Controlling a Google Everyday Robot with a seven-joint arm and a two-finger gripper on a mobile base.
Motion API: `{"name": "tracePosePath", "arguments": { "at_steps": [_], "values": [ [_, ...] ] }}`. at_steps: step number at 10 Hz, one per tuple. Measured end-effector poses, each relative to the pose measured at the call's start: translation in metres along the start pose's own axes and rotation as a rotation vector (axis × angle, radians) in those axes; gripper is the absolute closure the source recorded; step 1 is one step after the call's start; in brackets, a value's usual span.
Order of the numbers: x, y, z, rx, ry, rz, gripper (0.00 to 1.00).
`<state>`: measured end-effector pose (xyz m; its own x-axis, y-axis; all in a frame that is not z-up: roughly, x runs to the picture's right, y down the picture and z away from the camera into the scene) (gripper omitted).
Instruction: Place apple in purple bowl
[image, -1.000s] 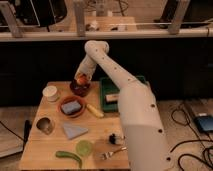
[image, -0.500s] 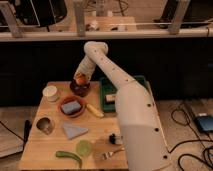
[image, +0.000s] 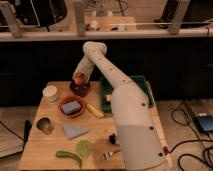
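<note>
Nothing much has moved since half a second ago: the gripper (image: 80, 76) stays over the same spot at the far side of the bench (image: 42, 150), and the apple (image: 78, 79) has not changed place.

Nearest, a long green veggie (image: 69, 157) lies by the front edge of the bench. Just beside it is a round green slice (image: 84, 147). The big white arm (image: 131, 122) fills the right side and hides part of the bench.

A bit farther back lie a flat grey-blue cloth (image: 75, 131) and a shiny metal cup (image: 45, 125). Behind them is a brown bowl (image: 64, 113) with a blue sponge (image: 71, 106) in it. A yellow banana piece (image: 95, 110) lies right next to that bowl. A green tray (image: 145, 87) sits to the right, partly behind the arm.

Farther still, a white cup (image: 50, 93) stands at the left. Near it is the purple bowl (image: 80, 91). The apple is right above the purple bowl, at the tip of the gripper. It is too hard to tell if the gripper is holding the apple or has let it go, or if the apple is touching the bowl.
</note>
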<state>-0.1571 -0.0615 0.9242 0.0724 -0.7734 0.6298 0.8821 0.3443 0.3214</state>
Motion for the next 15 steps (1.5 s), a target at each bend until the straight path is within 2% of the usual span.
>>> {"name": "tracePosePath", "arguments": {
  "at_steps": [4, 6, 7, 15],
  "values": [
    [0.0003, 0.0009, 0.0005, -0.009, 0.0, 0.001, 0.4],
    [0.0002, 0.0011, 0.0008, -0.014, 0.002, 0.0, 0.24],
    [0.0008, 0.0017, 0.0006, -0.016, 0.003, -0.001, 0.2],
    [0.0019, -0.0013, -0.0046, -0.014, 0.002, -0.022, 0.2]
  ]
}}
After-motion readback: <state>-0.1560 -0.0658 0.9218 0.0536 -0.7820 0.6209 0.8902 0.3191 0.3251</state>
